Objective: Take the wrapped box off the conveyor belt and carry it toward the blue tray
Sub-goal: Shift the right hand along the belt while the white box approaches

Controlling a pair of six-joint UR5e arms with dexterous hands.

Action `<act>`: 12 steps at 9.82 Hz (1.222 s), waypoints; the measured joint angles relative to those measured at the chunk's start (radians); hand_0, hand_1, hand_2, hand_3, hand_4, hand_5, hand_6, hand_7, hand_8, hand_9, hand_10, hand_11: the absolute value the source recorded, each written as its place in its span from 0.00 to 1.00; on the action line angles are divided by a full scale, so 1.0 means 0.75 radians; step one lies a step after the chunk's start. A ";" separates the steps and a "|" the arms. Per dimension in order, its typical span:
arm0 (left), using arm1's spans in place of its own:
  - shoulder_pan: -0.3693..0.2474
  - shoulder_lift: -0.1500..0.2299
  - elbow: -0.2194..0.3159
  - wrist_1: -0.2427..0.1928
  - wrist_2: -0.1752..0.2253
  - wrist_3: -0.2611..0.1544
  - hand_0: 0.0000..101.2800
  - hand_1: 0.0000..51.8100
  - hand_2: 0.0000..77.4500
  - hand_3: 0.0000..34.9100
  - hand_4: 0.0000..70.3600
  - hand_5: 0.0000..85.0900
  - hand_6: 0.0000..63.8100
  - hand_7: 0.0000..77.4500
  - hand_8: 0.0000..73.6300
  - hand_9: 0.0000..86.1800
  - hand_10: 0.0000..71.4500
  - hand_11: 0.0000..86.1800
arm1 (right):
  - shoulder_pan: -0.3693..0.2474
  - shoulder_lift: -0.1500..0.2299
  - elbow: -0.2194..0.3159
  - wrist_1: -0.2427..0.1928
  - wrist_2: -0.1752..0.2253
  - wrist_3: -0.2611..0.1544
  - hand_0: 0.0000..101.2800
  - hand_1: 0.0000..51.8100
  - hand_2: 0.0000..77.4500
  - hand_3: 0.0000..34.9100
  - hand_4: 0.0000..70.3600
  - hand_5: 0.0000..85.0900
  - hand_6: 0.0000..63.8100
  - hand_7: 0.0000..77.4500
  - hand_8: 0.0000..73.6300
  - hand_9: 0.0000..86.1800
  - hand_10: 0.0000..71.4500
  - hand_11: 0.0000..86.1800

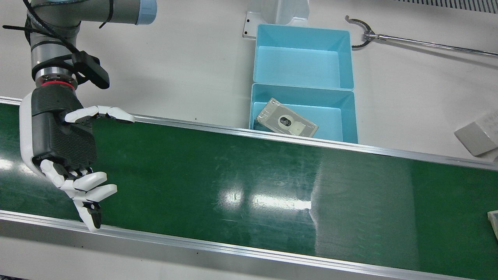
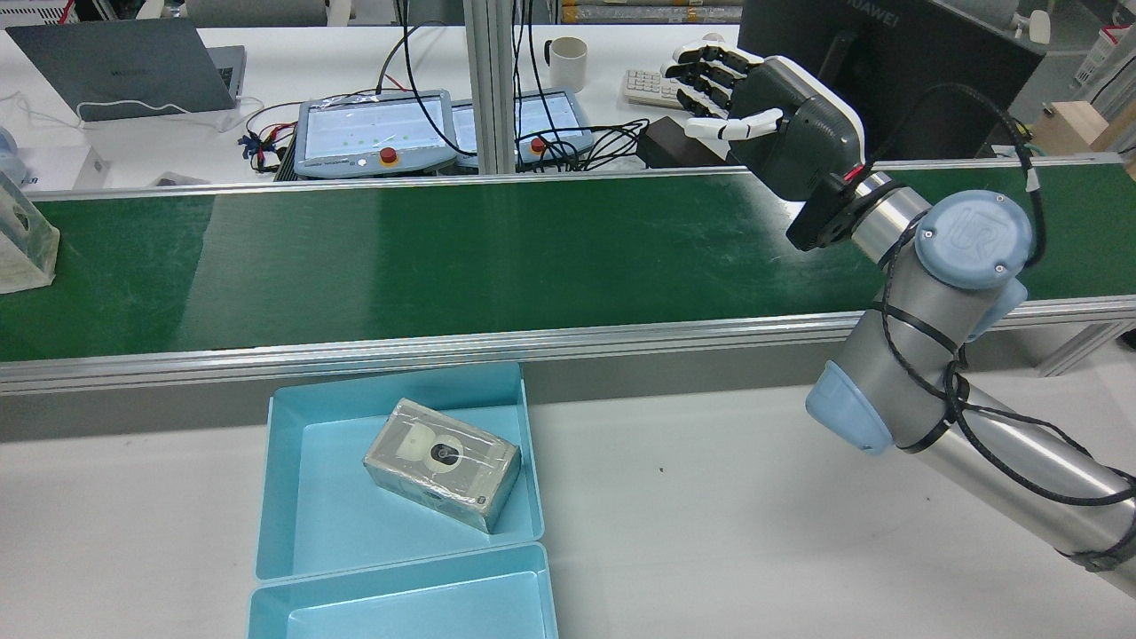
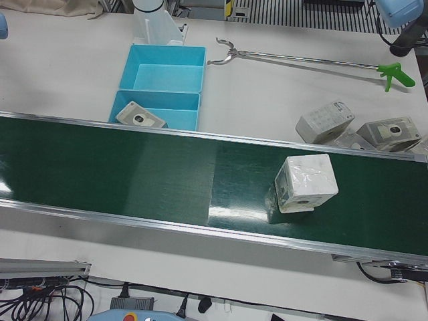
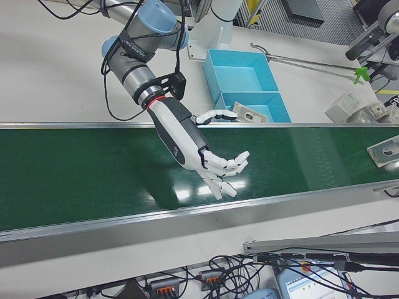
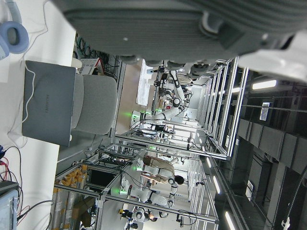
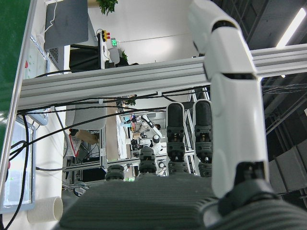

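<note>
Overhead, the right hand (image 1: pixel 64 136) hovers above the green conveyor belt (image 1: pixel 249 182) near one end, its white fingers (image 1: pixel 91 181) spread apart and gently curled, holding nothing. On the belt well away from that hand, toward the opposite end, a wrapped box (image 3: pixel 306 182) sits flat, white under clear film with a dark round mark on its face. Beside the belt, on the white surface (image 1: pixel 186 66), two blue trays stand end to end; the blue tray (image 1: pixel 350 116) nearest the belt holds another wrapped box (image 1: pixel 286 121) lying at an angle, while the farther tray (image 1: pixel 303 58) has nothing in it. A long reach-grabber tool (image 3: pixel 301 60) with a green handle lies on the surface past the trays, and several more wrapped boxes (image 3: pixel 324 120) rest just off the belt's far side. Of the left hand (image 5: pixel 192 28), only a dark palm is seen in its own camera, and how its fingers stand cannot be told.
</note>
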 joint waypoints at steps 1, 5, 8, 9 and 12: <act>0.000 0.000 0.000 0.000 0.000 0.000 0.00 0.00 0.01 0.00 0.00 0.01 0.00 0.00 0.00 0.00 0.01 0.00 | 0.002 -0.002 0.003 0.001 0.000 0.002 0.50 0.34 0.29 0.27 0.33 0.40 0.21 0.44 0.06 0.14 0.02 0.04; 0.000 0.000 0.000 0.000 0.000 0.000 0.00 0.00 0.01 0.00 0.00 0.01 0.00 0.01 0.00 0.00 0.00 0.00 | 0.002 -0.007 0.020 0.000 0.000 0.001 0.50 0.34 0.27 0.30 0.31 0.39 0.15 0.42 0.04 0.11 0.02 0.04; 0.000 0.000 0.000 0.000 0.000 0.000 0.00 0.00 0.01 0.00 0.00 0.01 0.00 0.00 0.00 0.00 0.01 0.00 | 0.000 -0.002 0.046 -0.002 -0.001 -0.002 0.50 0.34 0.27 0.32 0.32 0.39 0.18 0.43 0.06 0.13 0.02 0.03; 0.000 0.000 0.000 0.000 0.000 0.000 0.00 0.00 0.01 0.00 0.00 0.01 0.00 0.00 0.00 0.00 0.01 0.00 | 0.001 -0.003 0.057 -0.003 -0.002 -0.004 0.50 0.34 0.27 0.31 0.33 0.39 0.20 0.44 0.06 0.13 0.02 0.03; 0.000 0.000 0.000 0.000 0.000 0.000 0.00 0.00 0.01 0.00 0.00 0.01 0.00 0.00 0.00 0.00 0.01 0.00 | 0.005 -0.010 0.069 -0.004 -0.002 -0.002 0.50 0.37 0.30 0.31 0.34 0.40 0.21 0.45 0.06 0.13 0.02 0.03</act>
